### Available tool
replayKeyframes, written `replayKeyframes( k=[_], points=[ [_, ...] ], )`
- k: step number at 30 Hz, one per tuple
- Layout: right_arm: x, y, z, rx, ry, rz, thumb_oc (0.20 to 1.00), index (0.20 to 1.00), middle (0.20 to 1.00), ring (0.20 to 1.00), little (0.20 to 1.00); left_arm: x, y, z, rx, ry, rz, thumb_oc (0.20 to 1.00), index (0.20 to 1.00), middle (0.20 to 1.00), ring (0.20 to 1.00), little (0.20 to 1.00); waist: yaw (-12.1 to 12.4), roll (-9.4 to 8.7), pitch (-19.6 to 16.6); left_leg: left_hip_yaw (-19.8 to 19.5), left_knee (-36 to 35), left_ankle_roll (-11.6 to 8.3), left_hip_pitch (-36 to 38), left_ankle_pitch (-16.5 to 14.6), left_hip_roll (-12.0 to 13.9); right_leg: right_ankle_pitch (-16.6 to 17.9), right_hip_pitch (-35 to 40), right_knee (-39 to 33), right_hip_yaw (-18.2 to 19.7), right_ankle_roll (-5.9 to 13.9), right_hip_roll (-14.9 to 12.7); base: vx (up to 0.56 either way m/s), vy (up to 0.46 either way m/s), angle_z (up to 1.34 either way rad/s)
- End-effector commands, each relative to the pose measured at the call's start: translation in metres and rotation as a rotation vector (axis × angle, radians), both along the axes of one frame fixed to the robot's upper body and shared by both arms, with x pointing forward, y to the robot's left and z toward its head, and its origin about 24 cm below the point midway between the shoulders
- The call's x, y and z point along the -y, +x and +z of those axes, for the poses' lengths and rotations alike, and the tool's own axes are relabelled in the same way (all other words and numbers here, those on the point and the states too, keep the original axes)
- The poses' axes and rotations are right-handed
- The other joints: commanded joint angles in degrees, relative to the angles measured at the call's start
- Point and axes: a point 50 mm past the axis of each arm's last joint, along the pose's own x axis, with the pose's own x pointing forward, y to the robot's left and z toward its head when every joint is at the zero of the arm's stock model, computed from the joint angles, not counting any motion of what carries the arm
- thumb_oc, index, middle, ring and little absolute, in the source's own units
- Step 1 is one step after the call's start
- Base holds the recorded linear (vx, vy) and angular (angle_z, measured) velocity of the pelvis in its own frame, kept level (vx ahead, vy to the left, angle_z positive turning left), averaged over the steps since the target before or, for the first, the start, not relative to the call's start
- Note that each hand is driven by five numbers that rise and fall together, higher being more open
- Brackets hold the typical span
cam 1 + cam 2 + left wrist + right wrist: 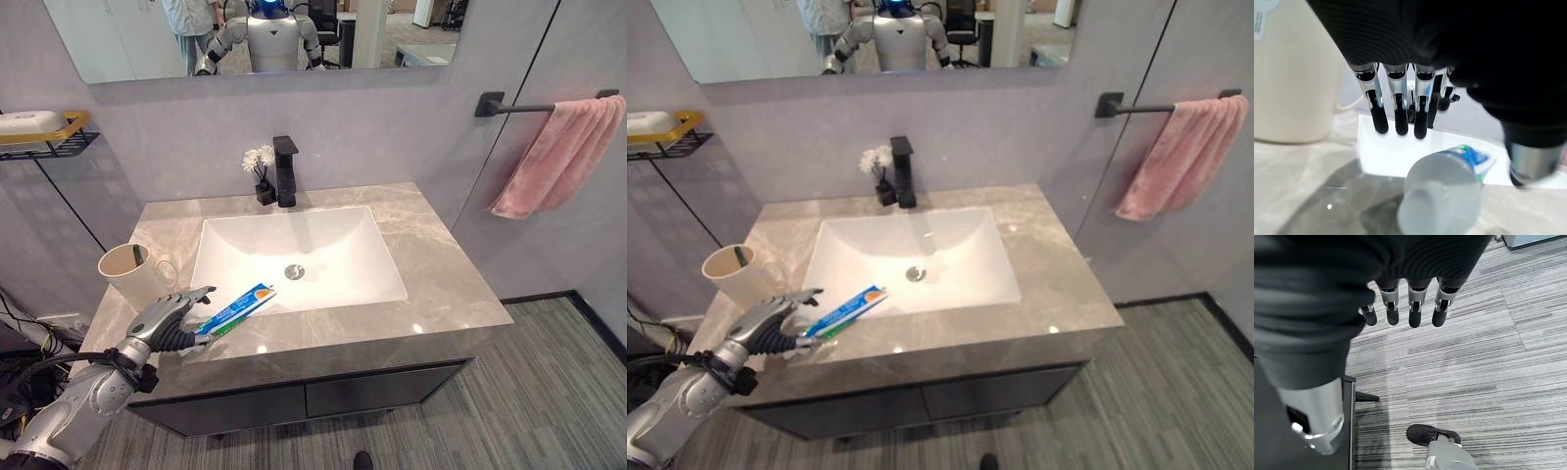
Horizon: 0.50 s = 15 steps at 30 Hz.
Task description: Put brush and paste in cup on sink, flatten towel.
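A blue, white and green toothpaste tube lies on the counter at the basin's front left corner, its tail pointing toward the basin. My left hand is over its cap end, fingers straight, the thumb apart at one side, open. A cream cup stands just beyond that hand at the counter's left edge, with a dark slim handle that looks like the brush in it. The pink towel hangs bunched and slanted on the black bar. Over the floor hangs my right hand, open.
The white basin fills the middle of the grey stone counter. A black tap and a small vase of white flowers stand behind it. A wall shelf with a soap dish juts out above the cup.
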Motion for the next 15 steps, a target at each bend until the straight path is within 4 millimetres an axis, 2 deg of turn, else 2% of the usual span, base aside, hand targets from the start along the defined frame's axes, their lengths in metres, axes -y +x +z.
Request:
replayKeyframes(
  k=[1,12,15],
  points=[
    [0.003,0.017,0.002,0.016,-0.024,0.011,1.0,1.0,1.0,1.0,1.0,-0.007,0.015,0.03,0.114,0.007,0.0,1.0,1.0,1.0,1.0,1.0,-1.27,-0.54,1.66,-1.5,0.46,-1.65,-1.32,2.18,2.19,-2.16,6.19,0.4,0.19,4.62,-3.57,0.0,0.0,0.0],
    [0.0,0.021,0.001,0.022,-0.018,0.018,1.0,1.0,1.0,1.0,1.0,0.006,0.018,0.033,0.125,-0.021,-0.047,1.0,1.0,1.0,1.0,1.0,-1.28,-0.47,1.79,-1.93,0.46,-1.72,-1.19,2.25,2.27,-2.27,6.51,0.4,-0.21,4.4,-3.43,0.0,0.0,0.0],
    [0.0,0.02,0.001,0.019,-0.018,0.014,1.0,1.0,1.0,1.0,1.0,0.01,0.018,0.027,0.096,-0.035,-0.054,1.0,1.0,1.0,1.0,1.0,-1.39,-0.37,1.85,-2.04,0.46,-1.72,-1.15,2.3,2.21,-2.41,6.69,0.4,-0.28,4.32,-3.38,0.0,0.0,0.0]
  ],
)
